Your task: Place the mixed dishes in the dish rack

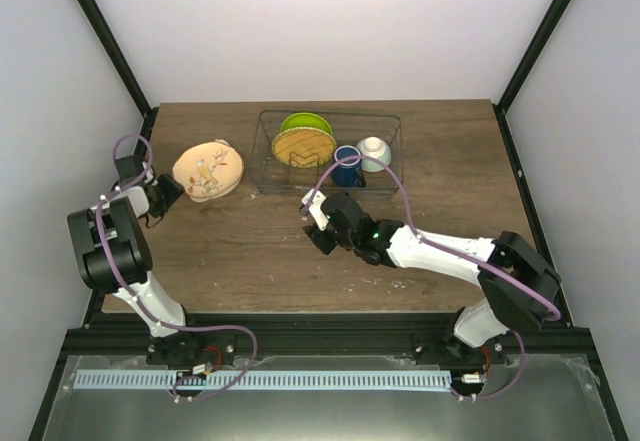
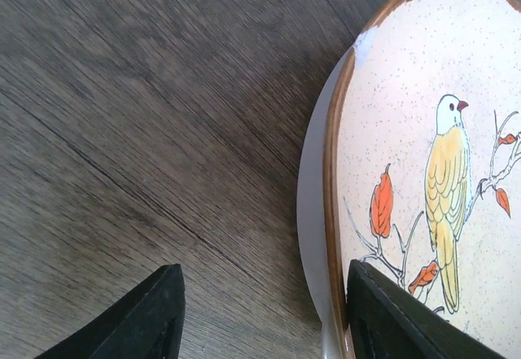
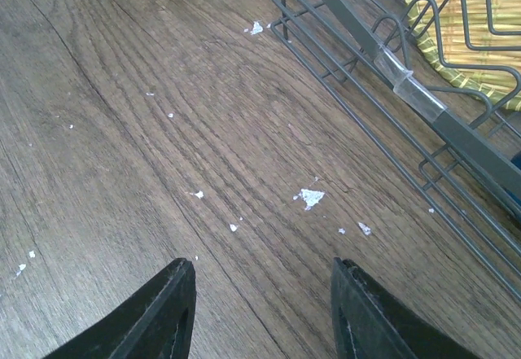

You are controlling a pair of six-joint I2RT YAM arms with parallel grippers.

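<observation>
The beige patterned plate (image 1: 208, 171) with a bird picture lies face up on the table, left of the dish rack (image 1: 385, 121), a dark wire rack. My left gripper (image 1: 173, 192) is open at the plate's left edge. In the left wrist view its jaws (image 2: 264, 268) straddle the plate's (image 2: 423, 131) brown rim, one finger over the plate and one over the wood. The rack holds the lime-green plate (image 1: 305, 122), the tan woven plate (image 1: 303, 147), the blue mug (image 1: 347, 167) and the pale bowl (image 1: 375, 151). My right gripper (image 1: 314, 225) is open and empty over bare wood (image 3: 260, 263).
In the right wrist view the rack's wire side (image 3: 456, 135) runs along the right, with the tan plate (image 3: 456, 17) behind it. White flecks (image 3: 311, 198) dot the wood. The black frame posts (image 1: 105, 36) stand at the table's back corners.
</observation>
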